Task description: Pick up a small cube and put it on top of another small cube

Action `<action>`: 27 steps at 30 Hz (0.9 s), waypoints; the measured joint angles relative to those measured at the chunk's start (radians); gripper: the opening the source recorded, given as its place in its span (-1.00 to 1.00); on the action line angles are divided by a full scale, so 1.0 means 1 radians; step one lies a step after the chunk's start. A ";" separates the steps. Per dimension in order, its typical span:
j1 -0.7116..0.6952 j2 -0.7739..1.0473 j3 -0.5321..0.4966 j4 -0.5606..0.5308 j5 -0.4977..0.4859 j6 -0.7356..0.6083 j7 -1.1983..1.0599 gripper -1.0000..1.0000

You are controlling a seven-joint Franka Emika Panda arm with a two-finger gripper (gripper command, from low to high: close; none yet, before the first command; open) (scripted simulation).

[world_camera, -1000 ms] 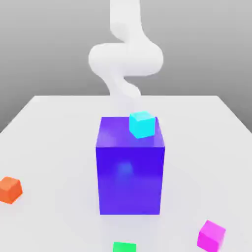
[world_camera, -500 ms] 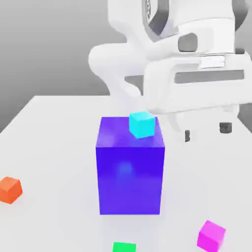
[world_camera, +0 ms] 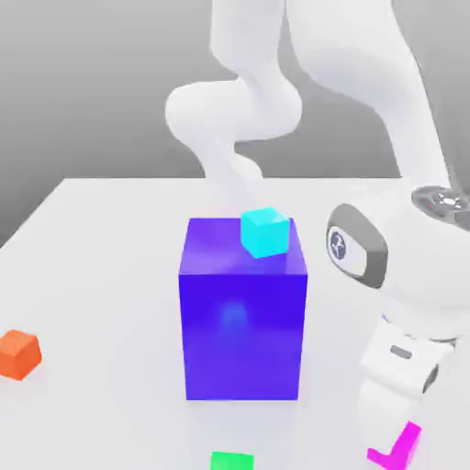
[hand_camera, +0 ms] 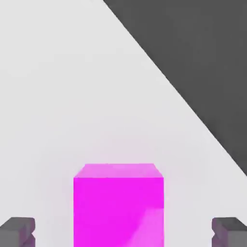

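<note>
While lowered over the white desk (world_camera: 92, 239), jaws spread wide either side of the small magenta cube (hand_camera: 118, 207), untouched; green cube (world_camera: 231, 461) nearby; no readable writing.

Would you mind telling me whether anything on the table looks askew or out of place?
Only the cyan cube: it sits turned on the right side of the blue-purple block's top. Nothing looks spilled or damaged.

A big blue-purple block (world_camera: 241, 317) stood mid-table (world_camera: 101, 239), a cyan cube (world_camera: 265, 231) on top; an orange cube (world_camera: 18, 354) sat well apart.
</note>
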 joint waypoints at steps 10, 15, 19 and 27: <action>-0.012 -0.085 0.017 -0.019 0.019 -0.067 -0.014 -1.00; -0.093 -0.178 -0.017 -0.017 0.057 -0.165 -0.073 -1.00; -0.190 -0.212 -0.074 0.005 0.095 -0.220 -0.140 -1.00; -0.279 -0.098 -0.117 0.033 0.146 -0.129 -0.213 1.00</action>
